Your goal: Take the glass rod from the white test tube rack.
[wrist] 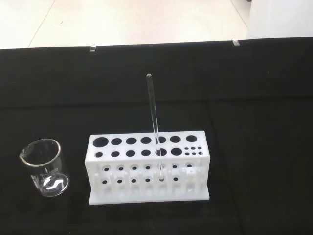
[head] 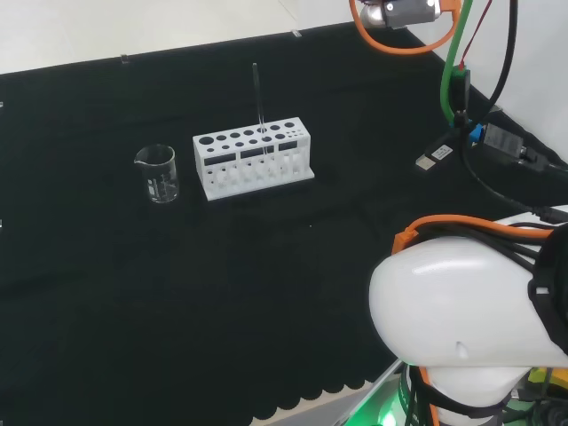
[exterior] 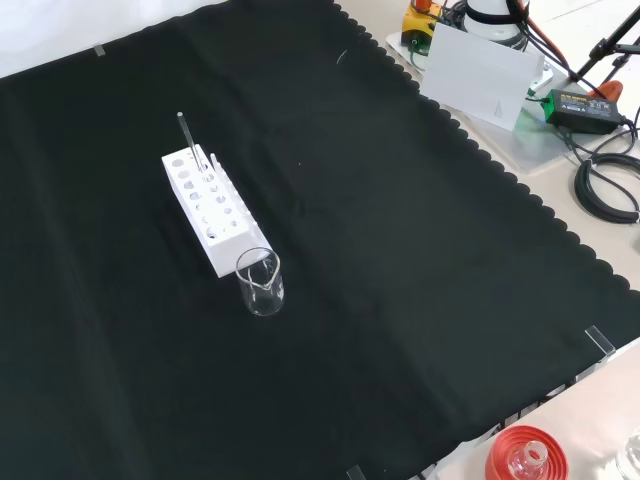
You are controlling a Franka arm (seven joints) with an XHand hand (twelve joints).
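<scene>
I have the black-clothed surface (head: 106,293) ahead, the white test tube rack (head: 254,164) standing on it, a small empty beaker (head: 158,174) just beside the rack at its 9 o'clock in the head view. The glass rod (wrist: 154,117) stands nearly upright in a rack hole. I cannot tell the hand's state. My worry: a sideways pull would jam the rod and tip the rack.

**Black cloth, pale floor**

A black cloth (exterior: 400,250) with a scalloped edge is covering the bench. Beyond its far edge in the head view, a pale floor (head: 133,27) is showing. Black cables (exterior: 605,185) are lying on the light bench top beside the cloth.
</scene>
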